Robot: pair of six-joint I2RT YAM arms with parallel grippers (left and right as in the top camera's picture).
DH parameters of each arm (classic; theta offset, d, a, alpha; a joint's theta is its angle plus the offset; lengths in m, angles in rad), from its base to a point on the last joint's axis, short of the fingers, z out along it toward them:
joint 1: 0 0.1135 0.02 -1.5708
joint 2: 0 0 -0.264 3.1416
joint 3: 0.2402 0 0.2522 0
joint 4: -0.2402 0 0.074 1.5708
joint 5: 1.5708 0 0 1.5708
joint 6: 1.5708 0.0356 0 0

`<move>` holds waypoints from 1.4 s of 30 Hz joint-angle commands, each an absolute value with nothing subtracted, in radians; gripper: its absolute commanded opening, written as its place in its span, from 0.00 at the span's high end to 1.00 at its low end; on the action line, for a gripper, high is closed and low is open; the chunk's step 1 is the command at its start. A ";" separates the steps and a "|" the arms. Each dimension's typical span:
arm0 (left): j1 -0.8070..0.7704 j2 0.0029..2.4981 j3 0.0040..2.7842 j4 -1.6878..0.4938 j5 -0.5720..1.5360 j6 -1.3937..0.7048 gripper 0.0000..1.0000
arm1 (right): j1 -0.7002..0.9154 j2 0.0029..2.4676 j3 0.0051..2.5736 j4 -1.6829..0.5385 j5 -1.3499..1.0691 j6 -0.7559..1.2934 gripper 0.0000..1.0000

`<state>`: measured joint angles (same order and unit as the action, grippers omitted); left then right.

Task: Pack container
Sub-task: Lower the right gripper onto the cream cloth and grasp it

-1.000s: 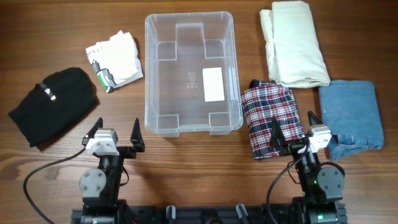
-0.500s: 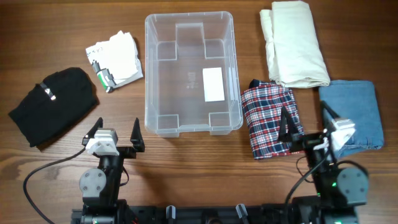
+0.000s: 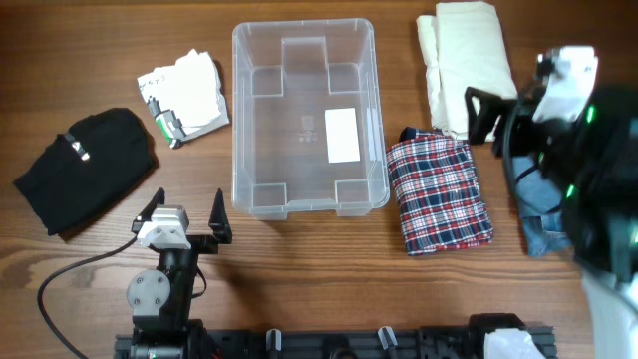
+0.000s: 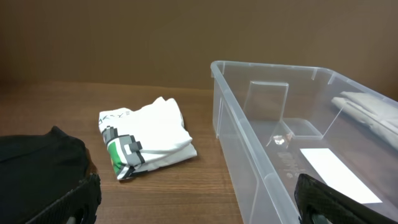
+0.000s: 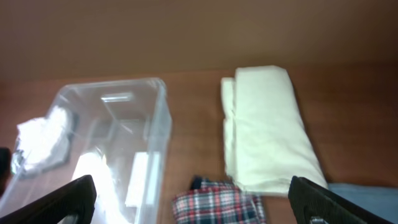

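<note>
The clear container [image 3: 239, 120] stands empty at the table's middle, with a white label on its bottom. It also shows in the left wrist view [image 4: 239, 146] and the right wrist view [image 5: 157, 118]. My left gripper [image 3: 184, 213] is open and empty, held above the table in front of the container's near left corner. My right gripper [image 3: 506, 98] is open and empty, raised high over the right side, above the folded cream cloth [image 3: 471, 68] and the folded blue denim [image 3: 558, 165]. A folded plaid shirt [image 3: 437, 194] lies just right of the container.
A black garment [image 3: 88, 168] lies at the far left. A folded white shirt with a green print [image 3: 184, 95] lies left of the container. My raised right arm hides part of the blue denim in the overhead view.
My right arm has risen from the table's front right and swung back over the denim and cream cloth, its jaws staying open. The left arm has not moved.
</note>
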<state>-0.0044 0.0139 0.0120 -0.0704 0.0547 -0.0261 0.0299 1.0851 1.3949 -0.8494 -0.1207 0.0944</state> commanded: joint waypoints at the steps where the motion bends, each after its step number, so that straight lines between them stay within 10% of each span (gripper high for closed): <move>1: -0.009 0.007 0.006 -0.071 0.070 -0.007 0.00 | -0.054 1.255 1.614 -0.923 -0.207 0.030 0.00; 17: -0.009 0.007 0.006 -0.071 0.070 -0.007 0.00 | -0.315 1.758 1.821 -0.898 -0.289 -0.300 0.00; 42: -0.009 0.007 0.006 -0.071 0.070 -0.007 0.00 | -0.423 2.098 1.819 -0.863 -0.342 -0.258 0.00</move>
